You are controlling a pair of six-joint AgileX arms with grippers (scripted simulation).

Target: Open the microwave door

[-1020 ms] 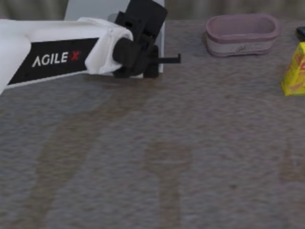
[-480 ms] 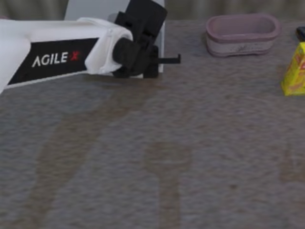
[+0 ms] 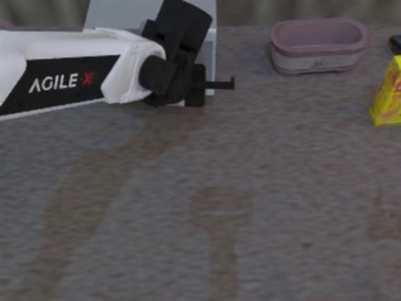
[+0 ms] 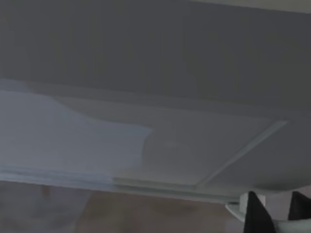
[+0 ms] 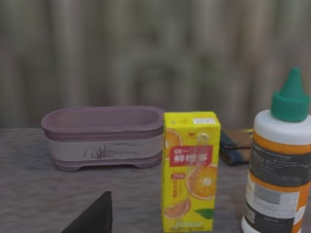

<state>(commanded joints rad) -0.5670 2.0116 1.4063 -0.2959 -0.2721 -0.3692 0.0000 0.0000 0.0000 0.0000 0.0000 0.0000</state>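
Since the earlier frame the left arm has drawn back toward the frame's left, its left gripper at the upper middle against the microwave door; I cannot tell whether its pincer is apart or clamped. Behind it, at the top edge, stands the microwave.

The microwave stands at the far edge of the worktop, toward the left, a boxy white-grey unit whose flat pale top shows from above, largely covered by the left arm. The microwave door fills the left wrist view as a white-framed panel with a grey translucent window, seen very close. Whether it is ajar cannot be told.
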